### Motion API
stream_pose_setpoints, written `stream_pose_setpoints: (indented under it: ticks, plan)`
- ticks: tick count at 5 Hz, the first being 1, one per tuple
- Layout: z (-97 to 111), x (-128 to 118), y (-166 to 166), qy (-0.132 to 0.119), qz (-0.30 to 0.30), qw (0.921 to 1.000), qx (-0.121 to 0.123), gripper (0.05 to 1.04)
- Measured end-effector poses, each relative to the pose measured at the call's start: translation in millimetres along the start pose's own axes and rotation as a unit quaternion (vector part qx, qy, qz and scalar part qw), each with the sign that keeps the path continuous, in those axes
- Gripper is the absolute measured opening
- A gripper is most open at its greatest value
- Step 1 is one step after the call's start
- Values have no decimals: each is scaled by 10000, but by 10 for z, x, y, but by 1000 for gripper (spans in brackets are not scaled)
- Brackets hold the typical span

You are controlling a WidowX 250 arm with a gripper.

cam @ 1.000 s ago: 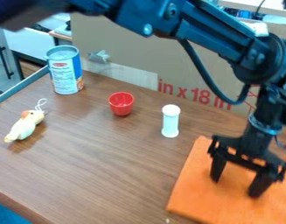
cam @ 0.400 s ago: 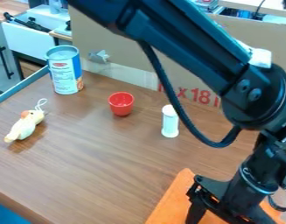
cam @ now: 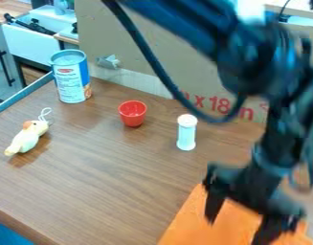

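Lab: robot arm (cam: 184, 24), cardboard screen (cam: 98, 36)

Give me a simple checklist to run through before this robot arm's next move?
1. Gripper open: ok, its fingers stand apart.
2. Gripper clear of the flat orange sheet: cannot tell; it is over the sheet, but contact is unclear.
3. Red cup upright: ok.
4. White-capped container upright: ok.
5. Blue-and-white can upright: ok.
6. Small toy with a string loop upright: not ok, lying down.

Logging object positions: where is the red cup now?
In the camera view, the red cup stands left of centre, between the tall can and the white cylinder on its right.
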State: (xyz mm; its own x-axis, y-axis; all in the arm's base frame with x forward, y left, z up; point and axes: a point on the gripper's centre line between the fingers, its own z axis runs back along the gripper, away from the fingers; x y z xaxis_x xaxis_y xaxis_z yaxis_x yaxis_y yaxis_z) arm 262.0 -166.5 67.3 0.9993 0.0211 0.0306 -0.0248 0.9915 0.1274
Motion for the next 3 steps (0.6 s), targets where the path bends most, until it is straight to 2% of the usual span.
stream_pose_setpoints:
  ticks: [1, 2, 3]
  plan:
    - [402, 33, 81, -135, -223, 9996, -128, 1000]
    - [632, -44, 238, 35, -341, 9993, -165, 1000]
    - [755, -89, 368, 240, -554, 9981, -84, 1000]
